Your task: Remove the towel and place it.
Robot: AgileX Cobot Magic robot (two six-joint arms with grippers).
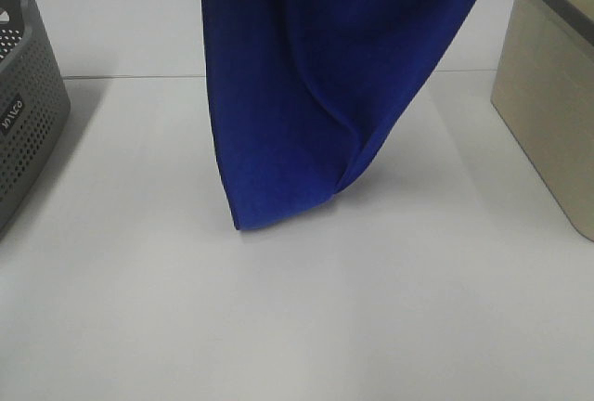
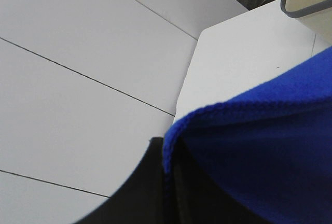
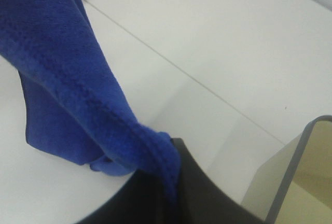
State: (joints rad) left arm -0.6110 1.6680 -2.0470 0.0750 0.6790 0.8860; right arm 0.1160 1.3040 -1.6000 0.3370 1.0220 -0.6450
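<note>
Left wrist view: my left gripper (image 2: 167, 187) is clamped on the towel (image 2: 259, 156), with the stitched hem running down between the two dark jaws. Right wrist view: my right gripper (image 3: 174, 193) pinches a bunched hem of the same cloth, which falls away from it in a long fold toward the table (image 3: 218, 37). The exterior high view shows neither gripper. It alone shows the full drape: the towel hangs from above the frame as a broad blue sheet over the middle of the table, narrowing to a low corner on the left side. That corner sits at or just above the white surface, and I cannot tell whether it touches. The small white tag is not visible in any view. Farther out, a grey perforated basket (image 1: 23, 104) stands at the table's left edge, seen only from the high camera. A beige bin (image 1: 548, 95) with a grey rim stands at the right edge, well apart from the towel; both wrist views catch part of it
</note>
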